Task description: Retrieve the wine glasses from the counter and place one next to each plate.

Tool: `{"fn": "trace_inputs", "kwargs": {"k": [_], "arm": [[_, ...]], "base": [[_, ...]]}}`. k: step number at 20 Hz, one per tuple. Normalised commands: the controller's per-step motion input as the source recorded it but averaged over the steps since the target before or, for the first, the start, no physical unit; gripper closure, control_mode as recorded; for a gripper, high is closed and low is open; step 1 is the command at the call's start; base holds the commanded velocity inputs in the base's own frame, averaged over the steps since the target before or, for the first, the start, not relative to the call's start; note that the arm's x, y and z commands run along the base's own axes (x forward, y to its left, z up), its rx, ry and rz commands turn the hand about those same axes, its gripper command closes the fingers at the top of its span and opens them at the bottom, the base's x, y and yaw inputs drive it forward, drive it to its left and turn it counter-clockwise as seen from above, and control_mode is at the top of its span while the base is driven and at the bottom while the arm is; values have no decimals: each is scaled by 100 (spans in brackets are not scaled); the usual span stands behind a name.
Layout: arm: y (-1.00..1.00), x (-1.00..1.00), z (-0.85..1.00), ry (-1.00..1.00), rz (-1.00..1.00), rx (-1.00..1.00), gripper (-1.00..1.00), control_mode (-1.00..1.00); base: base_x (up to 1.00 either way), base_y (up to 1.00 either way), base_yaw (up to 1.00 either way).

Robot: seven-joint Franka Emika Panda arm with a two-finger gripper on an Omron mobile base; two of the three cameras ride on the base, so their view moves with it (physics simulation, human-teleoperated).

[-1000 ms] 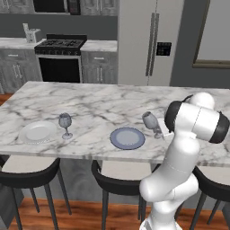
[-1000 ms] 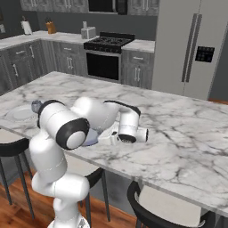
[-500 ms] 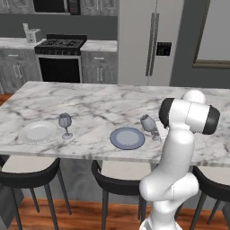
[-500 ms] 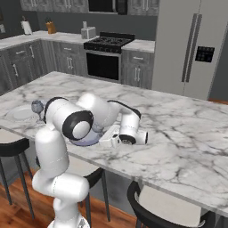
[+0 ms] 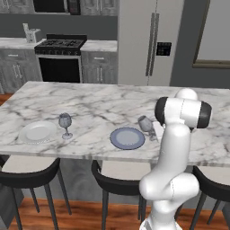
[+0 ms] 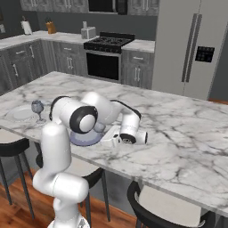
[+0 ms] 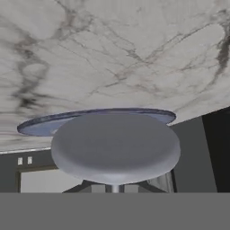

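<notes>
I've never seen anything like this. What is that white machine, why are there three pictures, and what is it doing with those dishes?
It is a white robot arm on a driving base, in a computer-rendered kitchen. Two pictures come from cameras on the base, behind the arm to its left and right; the third from a camera on its hand. On the marble island lie a white plate with a wine glass standing beside it, and a blue plate. The gripper is shut on a second glass, tilted, just right of the blue plate. In the hand picture that glass's round foot looms large.
</notes>
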Motion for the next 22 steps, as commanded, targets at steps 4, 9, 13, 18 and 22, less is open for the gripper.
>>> {"fn": "trace_inputs", "kwargs": {"k": [4,9,13,18,22], "arm": [[0,27,-23,0,0,0,100,-100],[0,22,-23,0,2,0,100,-100],[0,29,-30,0,3,0,100,-100],[-13,7,-24,-2,4,0,100,-100],[-24,-1,-21,-8,6,1,100,-100]], "base": [[0,0,0],[0,0,0],[0,0,0],[0,0,0],[0,0,0]]}}
